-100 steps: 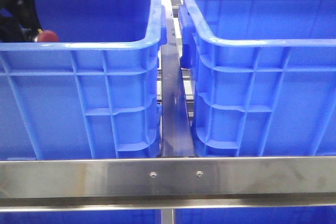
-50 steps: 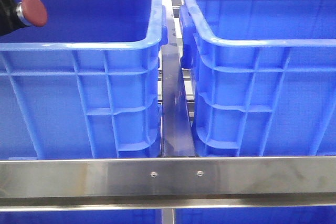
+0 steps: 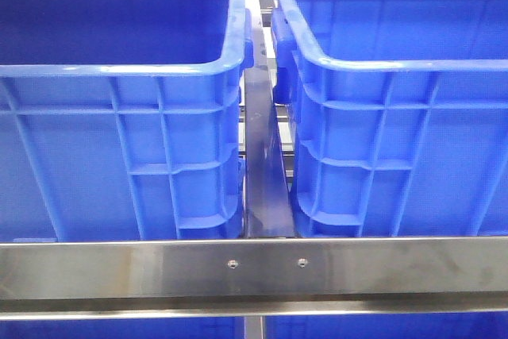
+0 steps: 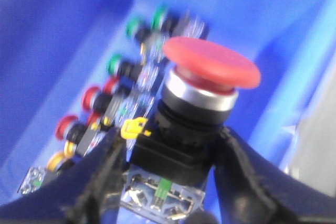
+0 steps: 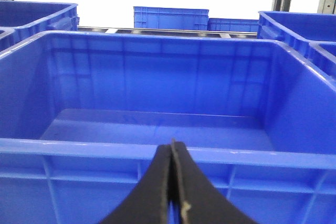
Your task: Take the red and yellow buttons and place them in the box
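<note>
Left gripper [image 4: 168, 153]: my two dark fingers [image 4: 100, 174] are clamped on the black body of a red mushroom-head button [image 4: 210, 69], one finger on each side. The red cap stands up clear of the fingertips, a silver collar just under it, a yellow tab at the body's corner beside one finger.

Beyond it — the blue bin [image 4: 63, 40] this button sits over. Loose buttons [image 4: 113, 103] lie in a ragged line along the bin floor close to one wall: green caps farthest from me, red caps in the middle, a yellow one nearest. The picture is blurred; I cannot count them surely. The held button is above that heap, not touching it.

Right gripper [image 5: 172, 182]: fingertips pressed together, nothing between them. It hangs just outside the near rim of an open blue box [image 5: 157, 150]. The box floor is bare, walls straight, rim thick and rounded — plenty of room inside. More blue crates [image 5: 170, 18] stand well behind it.

Front view: neither arm shows. Two blue bins side by side, left bin [image 3: 119, 69] and right bin [image 3: 397, 61], a narrow gap between their rims over a dark rail [image 3: 264, 188]. A steel bar [image 3: 254, 269] crosses in front.
</note>
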Robot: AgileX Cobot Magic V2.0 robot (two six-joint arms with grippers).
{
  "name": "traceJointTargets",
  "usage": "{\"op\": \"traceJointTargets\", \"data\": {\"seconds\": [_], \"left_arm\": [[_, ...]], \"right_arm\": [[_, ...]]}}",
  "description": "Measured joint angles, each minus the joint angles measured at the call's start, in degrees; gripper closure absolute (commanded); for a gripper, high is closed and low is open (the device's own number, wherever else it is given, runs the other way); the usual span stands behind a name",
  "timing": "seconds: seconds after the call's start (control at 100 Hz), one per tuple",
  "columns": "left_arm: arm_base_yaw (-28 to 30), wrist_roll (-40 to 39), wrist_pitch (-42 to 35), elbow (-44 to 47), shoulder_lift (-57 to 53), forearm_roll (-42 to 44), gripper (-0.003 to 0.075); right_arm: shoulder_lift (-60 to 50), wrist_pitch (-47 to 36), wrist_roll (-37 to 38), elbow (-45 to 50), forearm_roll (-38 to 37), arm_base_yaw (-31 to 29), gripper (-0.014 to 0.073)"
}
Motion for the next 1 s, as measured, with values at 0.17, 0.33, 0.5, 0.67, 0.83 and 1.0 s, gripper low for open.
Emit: {"op": "traceJointTargets", "data": {"seconds": [0.17,0.33,0.5,0.67,0.83,1.0], "left_arm": [[0.0,-0.1,4.2,2.3,-8.4,-3.4,0.0739],[0.0,-0.1,8.0,2.4,-12.6,-5.7,0.0739],[-0.1,-0.9,8.6,2.4,-13.2,-8.0,0.0739],[-0.1,-1.0,8.6,3.1,-13.2,-8.3,0.0739],[-0.1,-1.0,8.6,3.1,-13.2,-8.3,0.0739],[-0.1,-1.0,8.6,3.1,-13.2,-8.3,0.0739]], "right_arm": [[0.0,0.0,0.0,0.0,0.0,0.0,0.0660],[0.0,-0.3,0.0,0.0,0.0,0.0,0.0660],[0.0,-3.8,2.5,0.0,2.4,0.0,0.0660],[0.0,7.8,10.1,-6.3,5.1,0.8,0.0660],[1.6,27.7,11.5,-19.1,5.6,2.2,0.0660],[6.9,41.6,11.7,-30.2,6.9,3.2,0.0660]]}}
